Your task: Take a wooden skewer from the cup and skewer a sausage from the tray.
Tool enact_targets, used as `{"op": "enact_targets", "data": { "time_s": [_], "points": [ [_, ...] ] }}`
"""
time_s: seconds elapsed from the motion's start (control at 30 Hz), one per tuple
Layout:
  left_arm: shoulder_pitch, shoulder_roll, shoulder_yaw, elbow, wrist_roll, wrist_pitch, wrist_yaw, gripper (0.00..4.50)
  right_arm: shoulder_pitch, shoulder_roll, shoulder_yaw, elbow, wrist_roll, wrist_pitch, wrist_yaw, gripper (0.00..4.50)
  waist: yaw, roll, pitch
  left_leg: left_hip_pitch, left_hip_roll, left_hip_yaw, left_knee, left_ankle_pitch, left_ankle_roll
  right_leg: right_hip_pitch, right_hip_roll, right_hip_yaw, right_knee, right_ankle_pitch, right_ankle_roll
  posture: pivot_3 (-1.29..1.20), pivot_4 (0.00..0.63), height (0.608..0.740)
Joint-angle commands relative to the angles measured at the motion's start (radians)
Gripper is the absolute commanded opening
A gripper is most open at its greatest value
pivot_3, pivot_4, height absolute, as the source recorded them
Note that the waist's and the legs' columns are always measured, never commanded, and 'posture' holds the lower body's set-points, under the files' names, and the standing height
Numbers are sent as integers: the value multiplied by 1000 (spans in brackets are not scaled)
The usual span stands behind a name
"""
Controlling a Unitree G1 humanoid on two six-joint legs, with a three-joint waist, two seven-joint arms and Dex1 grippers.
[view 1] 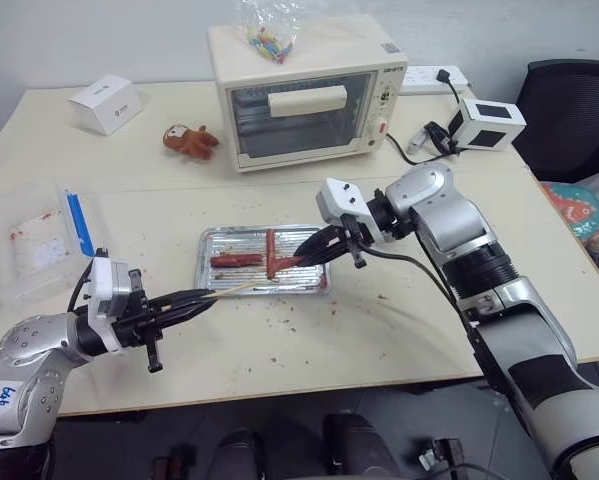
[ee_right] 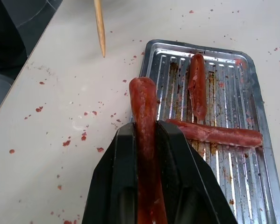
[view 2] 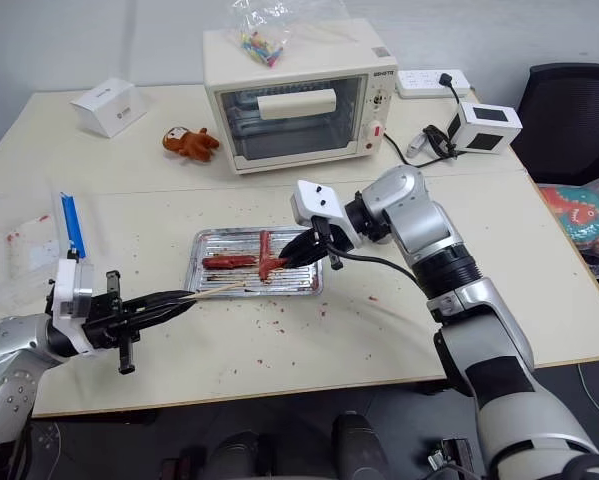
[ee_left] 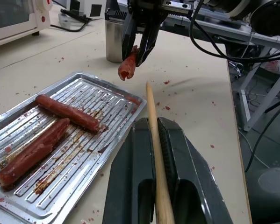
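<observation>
Two grips are set, as you can see: your left gripper [ee_left: 161,140] has its fingers pressed onto the wooden skewer [ee_left: 154,140], whose tip juts past them toward the sausage [ee_right: 146,135]. Your right gripper [ee_right: 147,140] pinches that sausage lengthwise, one end sticking out beyond the fingertips, above the tray [ee_right: 266,154], where two darker sausages [ee_left: 65,112] lie; the cup [ee_left: 114,39] stands behind the right gripper.

The cup [ee_left: 114,39] is mostly hidden behind the right gripper [ee_left: 139,46], its top covered by the gripper's dark parts. The wooden skewer [ee_left: 156,158] has its rear end buried between the left gripper's fingers [ee_left: 130,186]. The sausage [ee_right: 146,140] has its back end hidden between the right gripper's 2 fingers.
</observation>
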Motion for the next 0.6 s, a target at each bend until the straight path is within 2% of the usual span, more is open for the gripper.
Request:
{"op": "enact_targets", "data": {
  "time_s": [0.03, 0.6],
  "points": [
    [-7, -3, 20, 3, -13, -10, -3, 0, -3, -11, 3, -36, 20, 3, 56, 625, 0, 0, 0, 0, 0, 0, 0, 0, 0, 0, 0, 0, 0, 0, 0, 0, 150, 740],
    [-42, -26, -16, 23, 3, -24, -5, 0, 2, -13, 9, -63, 45, 29, 48, 625, 0, 0, 0, 0, 0, 0, 0, 0, 0, 0, 0, 0, 0, 0, 0, 0, 150, 740]
  ]
}}
